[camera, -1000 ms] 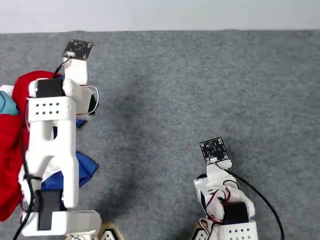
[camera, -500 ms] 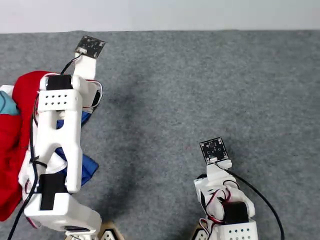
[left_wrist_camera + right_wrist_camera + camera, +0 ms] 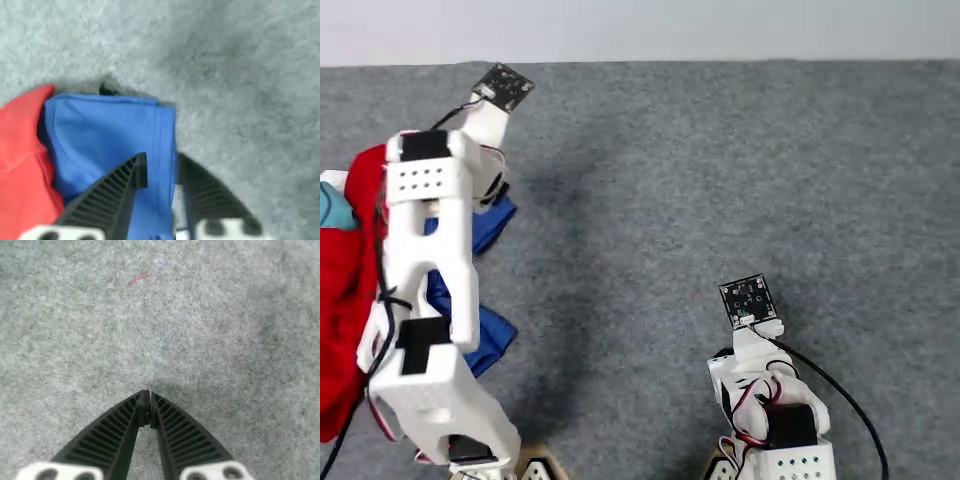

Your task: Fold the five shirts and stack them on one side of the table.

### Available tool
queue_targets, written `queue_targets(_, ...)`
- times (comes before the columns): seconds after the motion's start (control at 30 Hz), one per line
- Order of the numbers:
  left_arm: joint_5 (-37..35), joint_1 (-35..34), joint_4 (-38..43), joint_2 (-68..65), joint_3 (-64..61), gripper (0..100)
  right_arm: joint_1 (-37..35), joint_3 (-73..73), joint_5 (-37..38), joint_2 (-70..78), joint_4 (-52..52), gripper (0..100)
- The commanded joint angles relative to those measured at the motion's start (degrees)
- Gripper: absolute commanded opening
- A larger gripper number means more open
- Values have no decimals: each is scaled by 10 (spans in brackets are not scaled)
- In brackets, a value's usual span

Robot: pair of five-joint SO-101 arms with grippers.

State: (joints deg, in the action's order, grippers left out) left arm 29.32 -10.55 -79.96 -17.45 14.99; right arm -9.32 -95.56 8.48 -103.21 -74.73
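Letting go of blue shirt (image 3: 492, 225)
From high up: blue shirt by the red shirt (image 3: 345, 290) at the table's (image 3: 720, 150) left side. Left wrist: left gripper (image 3: 159, 167) clamped on its hem — thin hold, might slip if tugged. Right wrist: right gripper (image 3: 146, 412) closed, empty.

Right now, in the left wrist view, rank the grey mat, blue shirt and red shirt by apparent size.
1. grey mat, by far the largest.
2. blue shirt, partly behind the left end effector.
3. red shirt, cut off at the edge; true size unsure.
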Motion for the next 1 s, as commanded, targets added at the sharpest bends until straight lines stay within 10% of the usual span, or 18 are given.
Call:
queue_targets(0.0,9,-12,-53,-31,76,233,5,-9,6,-7,-1,9)
queue_targets(0.53,57,-55,-115,-346,365,235,5,-9,6,-7,-1,9)
queue_targets(0.97,56,-33,-206,-446,548,2,5,-9,6,-7,-1,9)
